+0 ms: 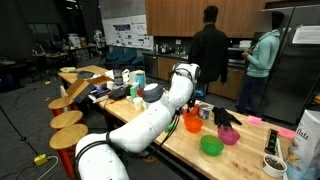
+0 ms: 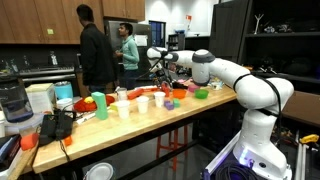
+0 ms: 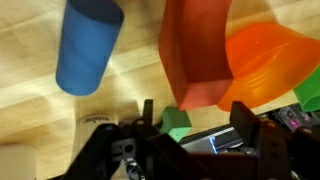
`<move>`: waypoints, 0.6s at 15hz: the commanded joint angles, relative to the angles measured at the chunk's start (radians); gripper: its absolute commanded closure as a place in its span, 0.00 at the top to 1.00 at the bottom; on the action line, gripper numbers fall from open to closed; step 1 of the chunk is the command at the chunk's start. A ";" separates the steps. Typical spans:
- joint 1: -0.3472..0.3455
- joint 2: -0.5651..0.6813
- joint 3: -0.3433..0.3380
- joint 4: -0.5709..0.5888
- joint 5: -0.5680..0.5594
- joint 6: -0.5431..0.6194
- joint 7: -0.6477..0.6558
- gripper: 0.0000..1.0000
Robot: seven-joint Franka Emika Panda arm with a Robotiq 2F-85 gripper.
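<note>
In the wrist view my gripper (image 3: 196, 113) reaches in from the bottom edge, its two black fingers (image 3: 148, 115) standing wide apart and open. A small green block (image 3: 178, 123) lies on the wooden table between them, close to the left finger, and nothing is gripped. Just beyond the fingertips stands a red block (image 3: 195, 55), with an orange bowl (image 3: 268, 65) to its right. A blue cup (image 3: 88, 45) lies to the left. In an exterior view the white arm (image 1: 165, 95) leans down over the table beside the orange bowl (image 1: 193, 123).
A green bowl (image 1: 211, 146), a pink bowl (image 1: 229, 135) and a black glove-like object (image 1: 225, 117) lie nearby. Several cups (image 2: 124, 108) stand along the wooden table (image 2: 150, 125). Two people (image 1: 210, 50) stand at the kitchen counter behind. Stools (image 1: 68, 118) line one table side.
</note>
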 commanded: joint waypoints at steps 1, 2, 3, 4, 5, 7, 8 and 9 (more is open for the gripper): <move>0.027 -0.002 -0.028 0.044 -0.025 0.075 0.044 1.00; 0.030 -0.002 -0.033 0.046 -0.026 0.101 0.058 1.00; 0.031 -0.001 -0.039 0.046 -0.025 0.121 0.073 1.00; 0.031 -0.002 -0.045 0.045 -0.026 0.138 0.085 1.00; 0.030 -0.002 -0.052 0.043 -0.025 0.146 0.098 1.00; 0.029 -0.003 -0.061 0.038 -0.019 0.139 0.119 1.00; 0.027 -0.004 -0.062 0.037 -0.013 0.132 0.122 1.00; 0.027 -0.005 -0.064 0.035 -0.011 0.127 0.123 1.00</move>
